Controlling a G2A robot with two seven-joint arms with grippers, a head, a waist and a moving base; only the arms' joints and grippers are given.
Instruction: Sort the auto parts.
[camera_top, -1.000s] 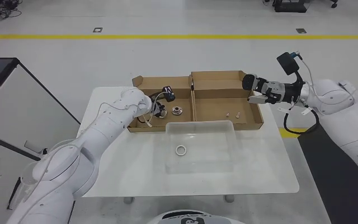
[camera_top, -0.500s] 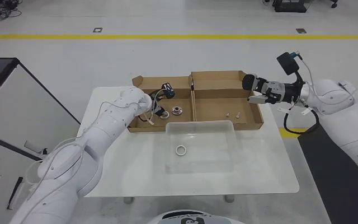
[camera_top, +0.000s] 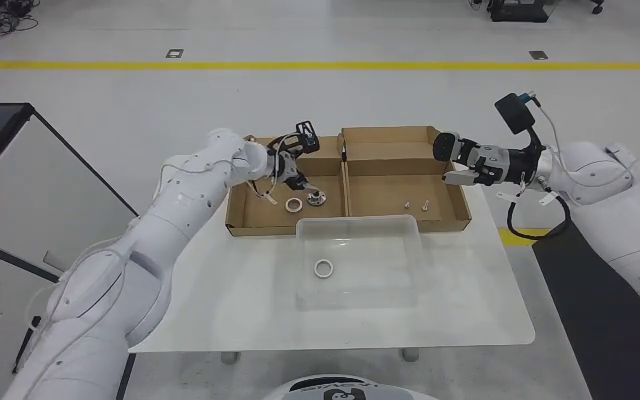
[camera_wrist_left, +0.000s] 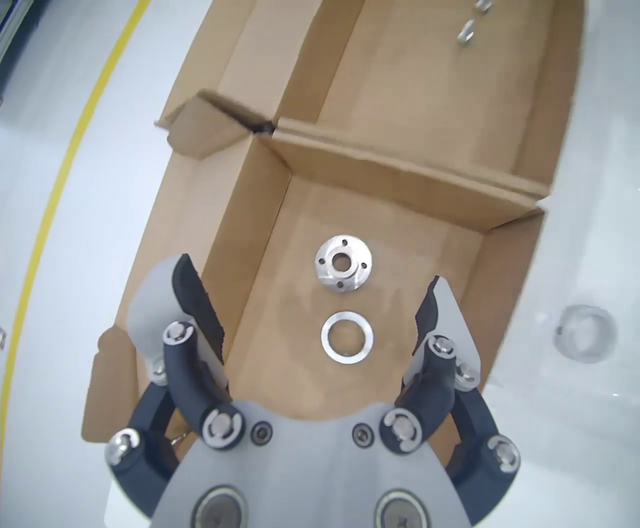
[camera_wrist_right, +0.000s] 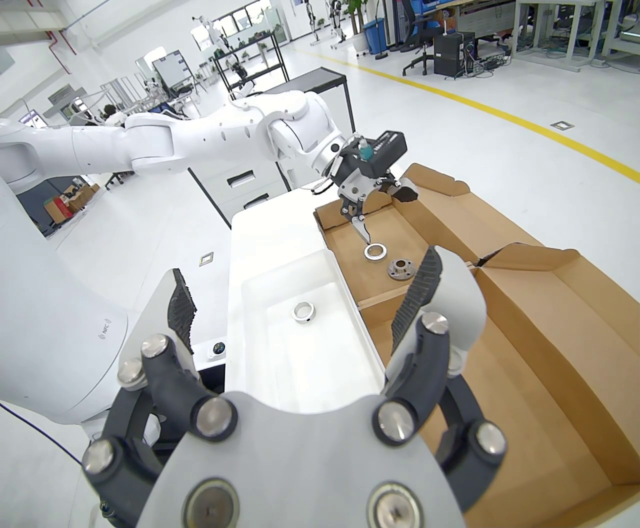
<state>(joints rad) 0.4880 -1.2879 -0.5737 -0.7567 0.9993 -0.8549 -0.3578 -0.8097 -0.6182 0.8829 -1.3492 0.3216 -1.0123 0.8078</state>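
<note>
Sorted: washer (camera_wrist_left: 347, 336), flange (camera_wrist_left: 343, 263) are placed beyond the tray (camera_top: 380, 272).
Remaining: collar (camera_top: 323, 268) inside tray.
Left gripper (camera_wrist_left: 310, 287), right gripper (camera_wrist_right: 306, 270): spread wide, empty.

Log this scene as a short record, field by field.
Left box: flat ring and flanged hub, side by side, not touching
Right box: two small bolts toward the tray side
Clear tray: one ring collar
Left gripper: above the left box, jaws open, holding nothing
Right gripper: at the right box's outer end, jaws open, holding nothing
</note>
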